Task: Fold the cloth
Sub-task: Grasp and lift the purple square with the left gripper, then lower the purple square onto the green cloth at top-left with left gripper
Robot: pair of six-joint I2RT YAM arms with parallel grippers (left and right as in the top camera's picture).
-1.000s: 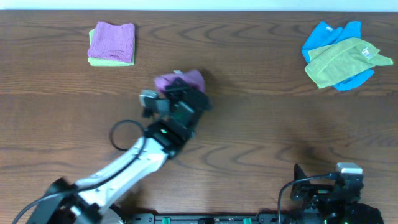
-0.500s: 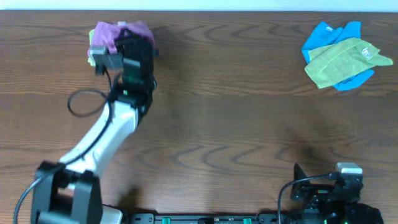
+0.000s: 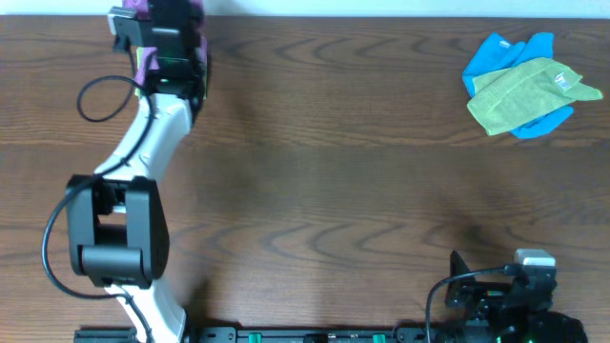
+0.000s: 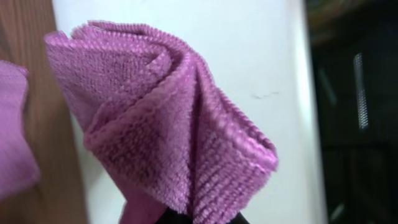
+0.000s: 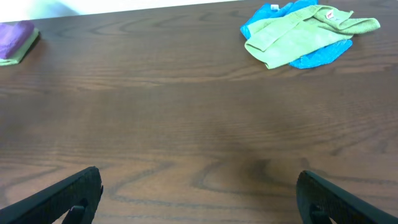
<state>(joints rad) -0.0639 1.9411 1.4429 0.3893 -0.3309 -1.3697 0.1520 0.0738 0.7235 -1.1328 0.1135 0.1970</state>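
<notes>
The violet-purple cloth (image 4: 174, 124) is bunched into folds and pinched at its lower end in my left gripper (image 4: 202, 219), which is shut on it. Overhead, that gripper (image 3: 160, 21) reaches to the far left back edge of the table, with bits of the cloth (image 3: 141, 7) showing round it. In the left wrist view the cloth hangs in front of a white wall beyond the table edge. My right gripper (image 5: 202, 199) is open near the front right, well above bare wood, with nothing between its fingers.
A pinker purple folded cloth (image 5: 15, 34) lies on a lime-green one at the back left, mostly hidden overhead under the left arm (image 3: 143, 143). A green cloth (image 3: 529, 90) lies over a blue cloth (image 3: 505, 52) at the back right.
The left arm has swung from the middle of the table to the far left back edge, carrying the cloth over the folded stack. The right arm has not moved.
</notes>
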